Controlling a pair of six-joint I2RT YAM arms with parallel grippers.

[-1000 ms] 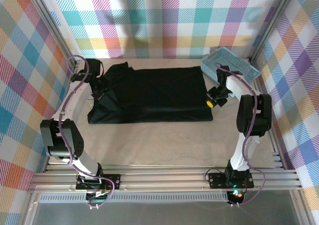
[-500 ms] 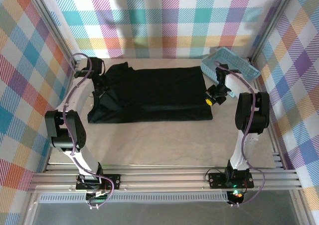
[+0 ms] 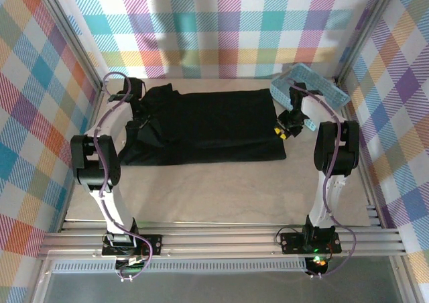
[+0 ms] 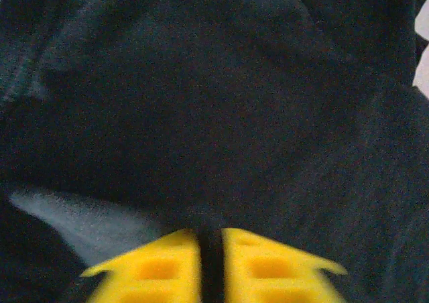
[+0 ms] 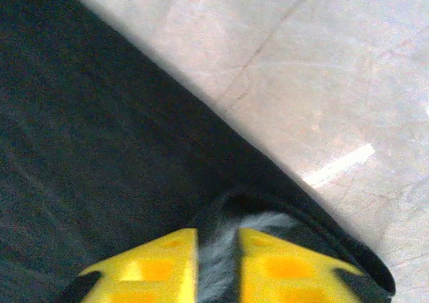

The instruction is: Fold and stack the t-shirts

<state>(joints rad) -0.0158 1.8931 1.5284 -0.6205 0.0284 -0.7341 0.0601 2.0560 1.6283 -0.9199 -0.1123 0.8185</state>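
Note:
A black t-shirt [image 3: 208,125] lies spread across the middle of the table, its left end bunched. My left gripper [image 3: 139,120] is at that bunched left end. In the left wrist view the yellow fingers [image 4: 161,269] are slightly open above black cloth [image 4: 221,115]. My right gripper [image 3: 280,130] sits at the shirt's right edge. In the right wrist view its yellow fingers [image 5: 157,269] are partly open over a fold of the shirt's hem [image 5: 221,263], with the shirt's edge [image 5: 134,135] running diagonally over the pale table.
A light-blue perforated basket [image 3: 312,88] stands tilted at the back right corner, just behind the right arm. Bare table [image 3: 214,196] stretches in front of the shirt down to the arm bases. Checked walls close in the back and sides.
The left gripper has moved lower, and the shirt lies where it did. The left arm's elbow has swung back and upright.

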